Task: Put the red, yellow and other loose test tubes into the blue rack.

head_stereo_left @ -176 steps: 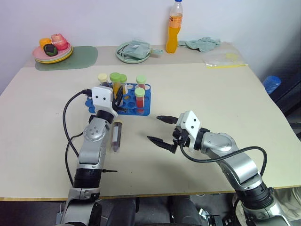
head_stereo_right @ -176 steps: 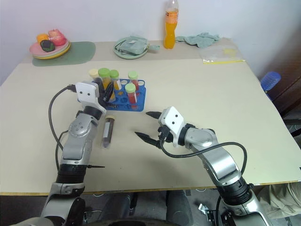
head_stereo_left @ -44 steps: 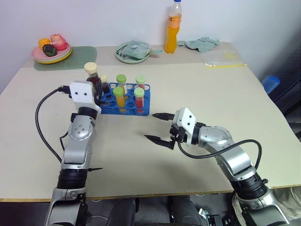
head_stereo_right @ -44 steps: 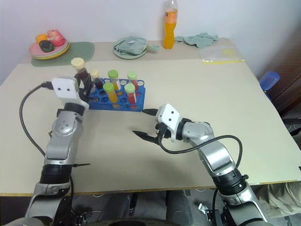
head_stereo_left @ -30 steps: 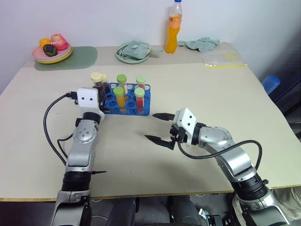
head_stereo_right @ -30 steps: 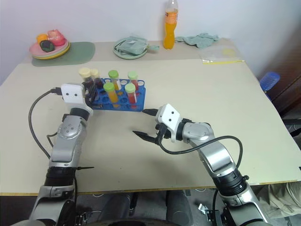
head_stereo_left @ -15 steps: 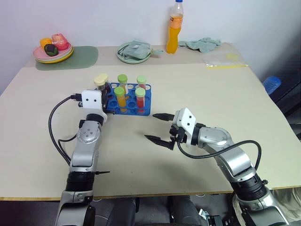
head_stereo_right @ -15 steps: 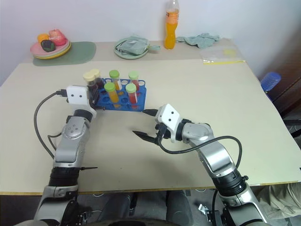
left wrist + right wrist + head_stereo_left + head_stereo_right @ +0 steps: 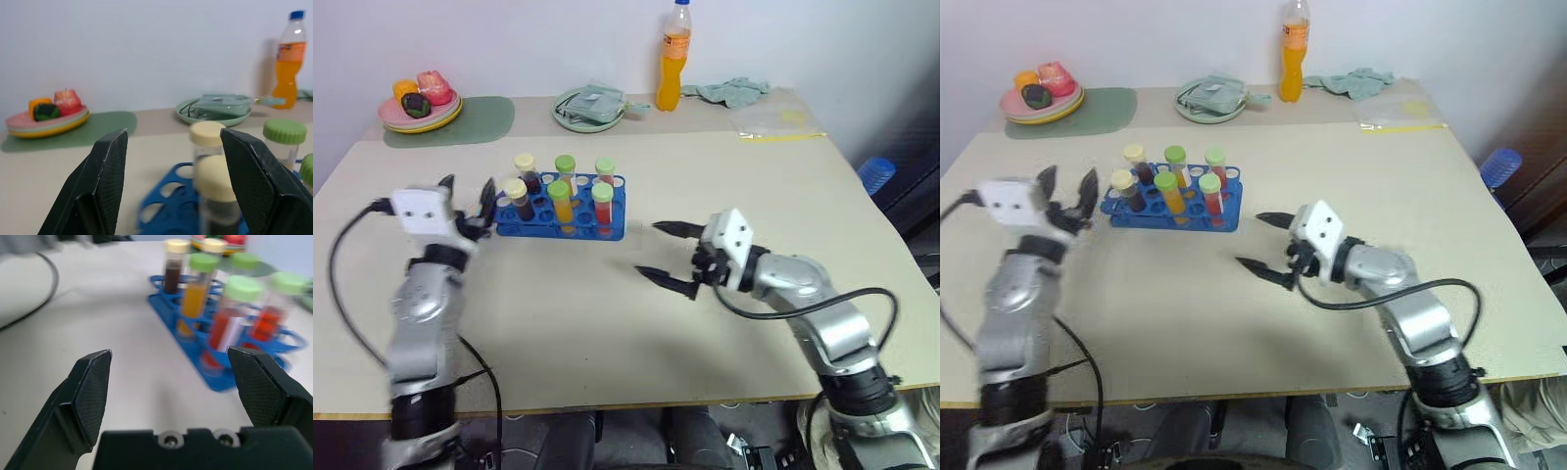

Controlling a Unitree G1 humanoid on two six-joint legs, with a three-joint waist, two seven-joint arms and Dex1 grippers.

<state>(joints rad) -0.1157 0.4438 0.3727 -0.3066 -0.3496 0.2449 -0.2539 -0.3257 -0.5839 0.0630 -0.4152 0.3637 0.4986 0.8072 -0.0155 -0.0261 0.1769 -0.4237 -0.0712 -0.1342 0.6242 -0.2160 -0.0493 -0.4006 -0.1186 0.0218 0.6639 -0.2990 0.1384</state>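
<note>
While the table [image 9: 724, 196] bears it mid-left, the blue rack [image 9: 566, 223] holds six upright test tubes [image 9: 559, 201], capped cream and green. Left gripper [image 9: 468, 194] hovers beside it, jaws apart, empty; right gripper [image 9: 664, 253] wide open, empty.

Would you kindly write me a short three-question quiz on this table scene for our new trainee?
1. True or false: a tube lies loose on the table in front of the blue rack.
2. How many capped tubes stand in the rack?
3. What is the left gripper doing? A: clamping a tube. B: standing open and empty beside the rack. C: resting on the green plate.

Key: 1. False; every tube stands in the rack. 2. Six: two cream-capped tubes and four green-capped tubes. 3. B; the right gripper is open and empty too.
</note>
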